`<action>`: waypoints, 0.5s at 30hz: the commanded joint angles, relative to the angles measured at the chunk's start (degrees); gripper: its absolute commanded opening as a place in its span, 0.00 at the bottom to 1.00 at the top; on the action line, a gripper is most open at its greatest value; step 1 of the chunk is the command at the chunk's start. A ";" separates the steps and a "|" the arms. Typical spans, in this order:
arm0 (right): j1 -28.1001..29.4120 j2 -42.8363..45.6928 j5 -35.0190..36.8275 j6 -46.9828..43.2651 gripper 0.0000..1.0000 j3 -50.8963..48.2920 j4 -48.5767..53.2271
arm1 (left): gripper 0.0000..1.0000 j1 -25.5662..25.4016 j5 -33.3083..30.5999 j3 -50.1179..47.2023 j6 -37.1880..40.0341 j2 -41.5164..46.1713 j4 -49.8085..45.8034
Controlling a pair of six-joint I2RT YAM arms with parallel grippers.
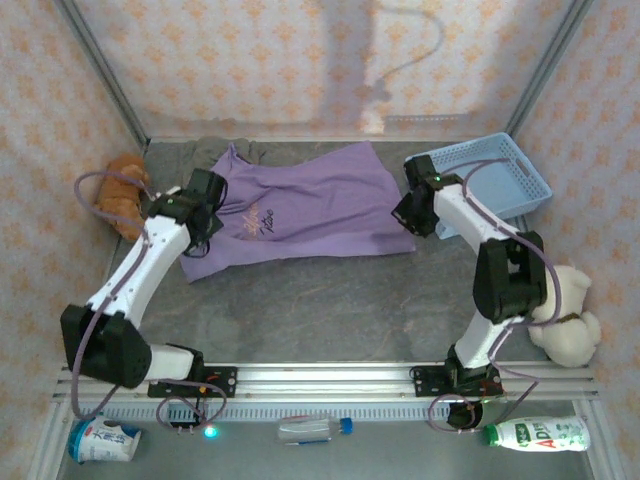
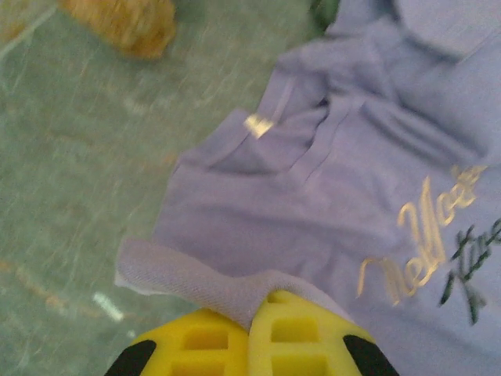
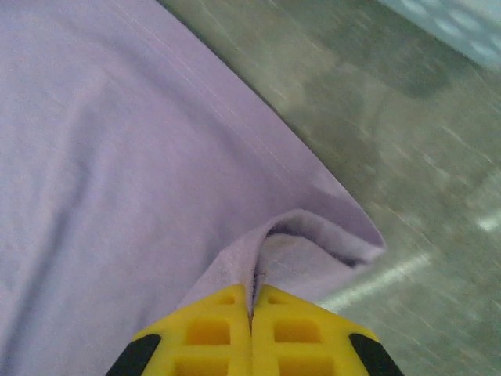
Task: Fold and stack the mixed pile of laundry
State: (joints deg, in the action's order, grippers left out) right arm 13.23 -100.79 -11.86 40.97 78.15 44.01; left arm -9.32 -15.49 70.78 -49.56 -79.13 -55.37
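Purple shirt point(image 1: 300, 205) is clamped at opposite edges by left gripper point(image 2: 250, 309) and right gripper point(image 3: 252, 301); a lift-and-fold is probably needed next.

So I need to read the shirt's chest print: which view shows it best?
Left wrist: the print is large, in gold and dark script. Top external shows it tiny; right wrist catches a plain shirt corner.

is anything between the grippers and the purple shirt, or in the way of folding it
Nothing visible. The left gripper and right gripper are each shut on an edge of the purple shirt. The blue basket and orange plush sit off to its sides.
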 commanded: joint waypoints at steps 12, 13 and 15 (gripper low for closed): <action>-1.65 -20.51 3.90 -2.64 0.48 30.20 3.82 | 1.00 3.25 2.01 34.32 17.02 -33.59 -5.93; -1.66 -20.09 3.85 -3.53 0.52 30.72 3.66 | 1.00 3.23 2.00 36.19 17.58 -34.49 -7.24; -1.68 -17.64 3.68 -5.75 0.53 29.70 2.56 | 1.00 3.20 2.24 36.17 18.62 -33.07 -7.30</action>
State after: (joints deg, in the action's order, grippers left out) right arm 11.94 -121.58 -10.63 38.63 106.17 44.97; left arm -6.59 -13.43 104.60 -34.30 -114.54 -55.96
